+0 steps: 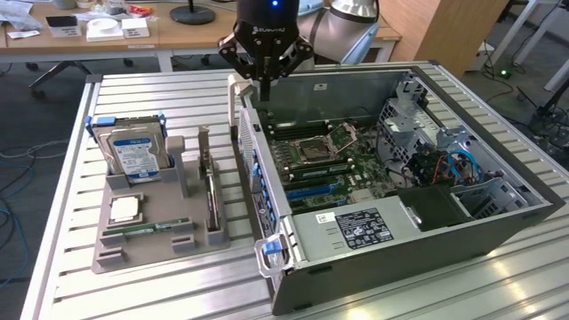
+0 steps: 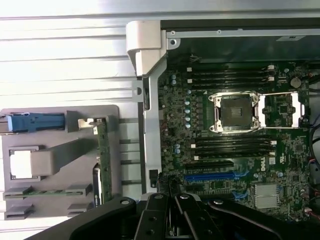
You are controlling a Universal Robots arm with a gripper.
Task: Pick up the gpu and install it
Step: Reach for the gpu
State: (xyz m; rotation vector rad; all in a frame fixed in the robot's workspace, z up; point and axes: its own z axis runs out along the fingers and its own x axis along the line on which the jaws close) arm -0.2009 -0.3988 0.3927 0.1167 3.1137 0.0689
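while the gpu (image 1: 212, 197) stands on edge in its slot of the grey holder tray (image 1: 146, 257), nothing of the task shows as done: not picked up, not installed. gripper (image 1: 264, 85) hangs over the rear edge of the open computer case (image 1: 498, 220), well apart from the card; claw pinched almost fully together, nothing seen between the fingers. blue expansion slots (image 1: 311, 190) on the motherboard (image 1: 329, 160) look unoccupied. nearby: hard drive (image 1: 133, 157) upright in the same tray, ram stick (image 1: 146, 230) standing on its long edge. judgement: the case's side wall (image 1: 253, 167) stands between tray and slots.
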